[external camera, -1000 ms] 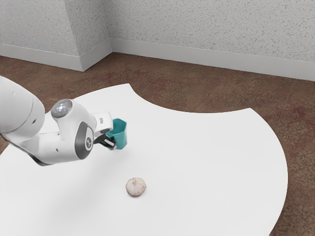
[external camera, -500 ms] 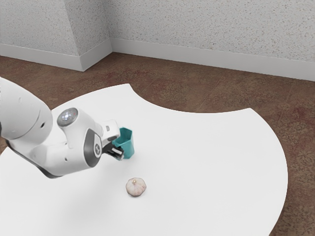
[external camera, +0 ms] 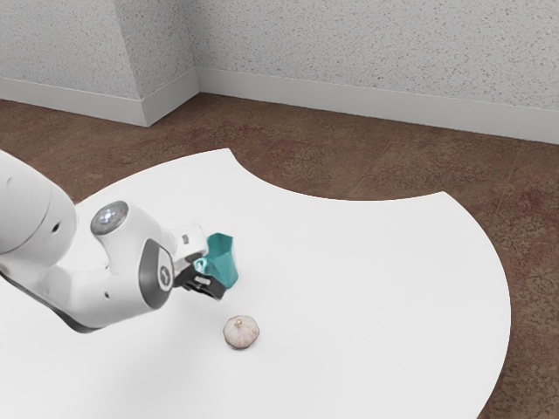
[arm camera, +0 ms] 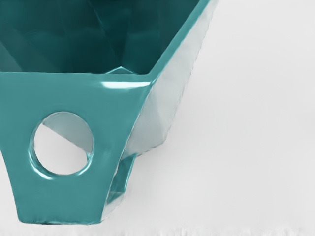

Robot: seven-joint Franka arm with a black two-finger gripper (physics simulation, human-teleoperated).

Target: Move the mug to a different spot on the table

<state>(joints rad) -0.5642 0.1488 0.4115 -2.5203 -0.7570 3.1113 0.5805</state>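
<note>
Now: teal mug (external camera: 224, 258), gripped in the jaws, carried nearer the garlic (external camera: 241, 332) over the counter (external camera: 376, 288), relocation underway.

The mug (external camera: 224, 259) is toward the exterior view's left of the table (external camera: 376, 288), against the gripper (external camera: 205, 278); the garlic bulb (external camera: 241, 332) lies near, in front of it

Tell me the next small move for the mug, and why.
Probably lower the mug straight down until its base meets the table, then release. The gripper holds it tilted, seemingly just off the surface, and the table under it looks bare. The garlic lies close by, nearer the camera, so drifting that way risks a bump.
</note>
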